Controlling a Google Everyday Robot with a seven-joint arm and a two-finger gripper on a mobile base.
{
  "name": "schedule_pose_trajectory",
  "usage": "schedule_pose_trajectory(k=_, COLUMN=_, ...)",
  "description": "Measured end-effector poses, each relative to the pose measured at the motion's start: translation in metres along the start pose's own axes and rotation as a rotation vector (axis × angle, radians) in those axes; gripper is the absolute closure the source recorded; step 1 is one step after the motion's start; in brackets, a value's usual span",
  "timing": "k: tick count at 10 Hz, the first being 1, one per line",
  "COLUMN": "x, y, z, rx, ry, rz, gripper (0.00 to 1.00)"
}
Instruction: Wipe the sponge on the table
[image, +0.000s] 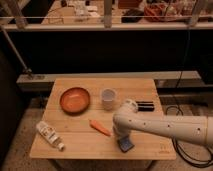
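The small blue sponge (125, 145) lies on the light wooden table (75, 145), near the front edge and right of centre. My white arm reaches in from the right, and its gripper (122, 138) points down right over the sponge, pressing onto it. The arm covers the gripper's tips, and only the sponge's lower part shows.
An orange carrot-like piece (100, 128) lies just left of the sponge. A white cup (108, 98) and a brown bowl (75, 99) stand further back. A black bar (145, 106) sits at the right, behind the arm. A white bottle (49, 135) lies at the front left.
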Motion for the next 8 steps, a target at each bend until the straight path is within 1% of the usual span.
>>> schedule_pose_trajectory(k=1, x=-0.014, y=0.006, z=-0.001, rx=-0.005, ry=-0.002, rz=-0.007, gripper=1.0)
schedule_pose_trajectory(k=2, x=-0.024, y=0.018, z=-0.002, rx=-0.009, ry=-0.006, rz=-0.005, gripper=1.0)
schedule_pose_trajectory(k=4, x=-0.041, y=0.045, z=-0.001, rx=-0.017, ry=-0.016, rz=0.024, gripper=1.0)
schedule_pose_trajectory(k=6, x=-0.058, y=0.084, z=0.0, rx=-0.034, ry=-0.02, rz=0.089, gripper=1.0)
schedule_pose_trajectory(k=7, x=-0.063, y=0.099, z=0.0, rx=-0.04, ry=-0.018, rz=0.122, gripper=1.0)
schedule_pose_trajectory(k=8, x=-0.066, y=0.119, z=-0.001, rx=-0.049, ry=-0.01, rz=0.17, gripper=1.0)
